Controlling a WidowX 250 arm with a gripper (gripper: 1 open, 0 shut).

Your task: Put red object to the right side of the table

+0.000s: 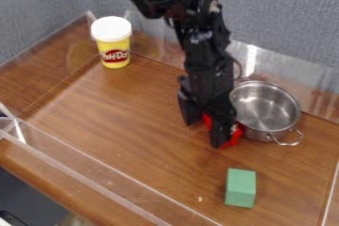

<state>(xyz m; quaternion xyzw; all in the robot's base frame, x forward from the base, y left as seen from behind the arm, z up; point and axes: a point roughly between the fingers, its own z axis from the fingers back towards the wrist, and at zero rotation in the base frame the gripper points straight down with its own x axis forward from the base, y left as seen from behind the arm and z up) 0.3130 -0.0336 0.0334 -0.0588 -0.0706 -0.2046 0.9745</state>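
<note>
The red object (pixel 231 135) lies on the table (pixel 106 121) right of centre, just in front of the steel pot's left side. Only its lower end shows, because the black arm covers most of it. My gripper (pixel 216 131) points down over it with its jaws wide, so it is open. Its dark fingers stand right at the block. I cannot tell whether they touch it.
A steel pot (pixel 265 109) with small handles stands just right of the gripper. A small green cube (pixel 240 186) sits near the front right. A yellow tub (pixel 113 44) is at the back left. Low clear walls (pixel 79 175) border the table.
</note>
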